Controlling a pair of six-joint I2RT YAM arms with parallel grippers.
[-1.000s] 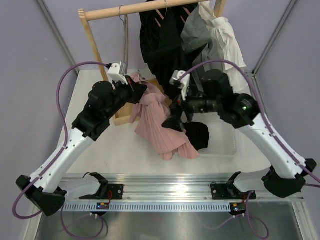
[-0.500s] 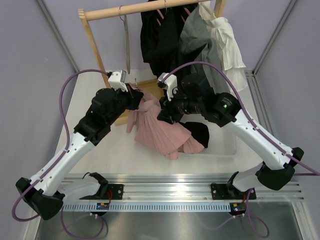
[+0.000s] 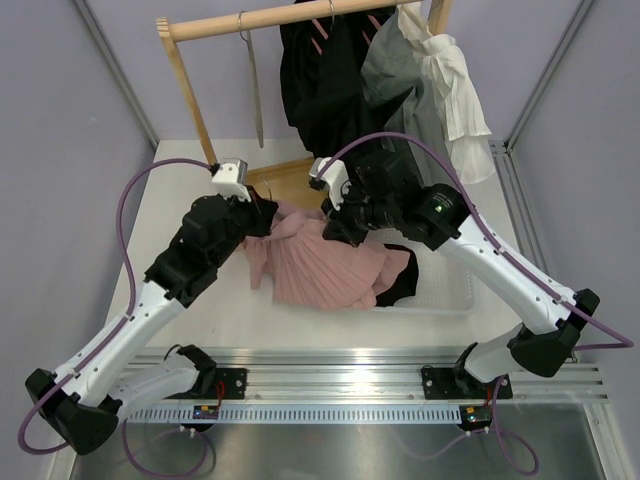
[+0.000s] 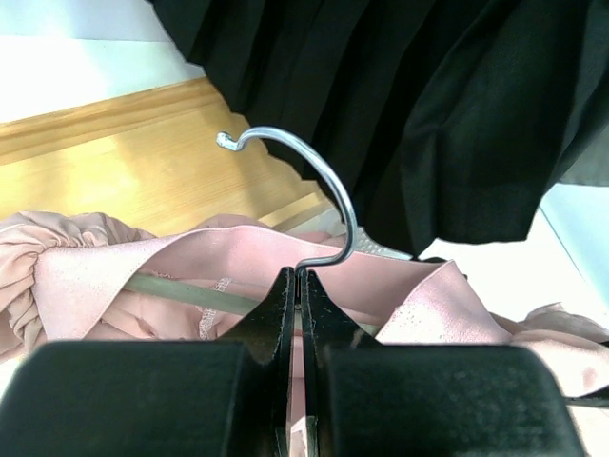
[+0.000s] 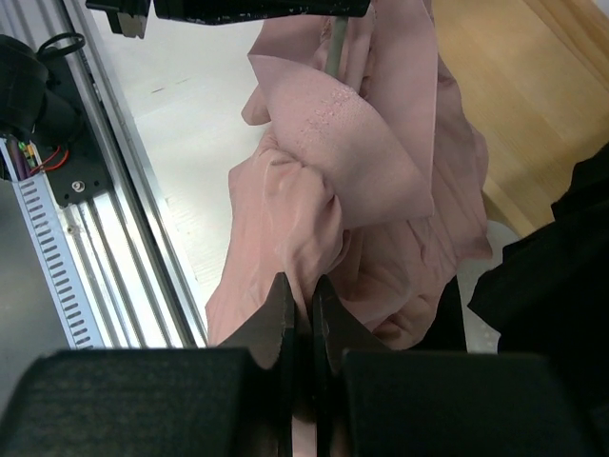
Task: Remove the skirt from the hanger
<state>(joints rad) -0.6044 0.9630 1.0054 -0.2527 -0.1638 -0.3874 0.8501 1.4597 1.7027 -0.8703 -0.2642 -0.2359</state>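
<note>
The left gripper (image 4: 298, 288) clamps the wire hanger (image 4: 329, 187) at its neck; the right gripper (image 5: 303, 297) pinches the pink skirt (image 5: 381, 167) (a bunched fold).

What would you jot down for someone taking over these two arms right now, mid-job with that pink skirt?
The left gripper is shut on the hanger, at the wire neck just below its hook.
The right gripper is shut on a fold of the pink skirt.
Where: the skirt is spread low over the table in front of the rack, with its waistband wrapped over the hanger's bar.
Done: both grips are set.
Left: pull the skirt off the hanger, probably by drawing the grippers apart, then let go.
</note>
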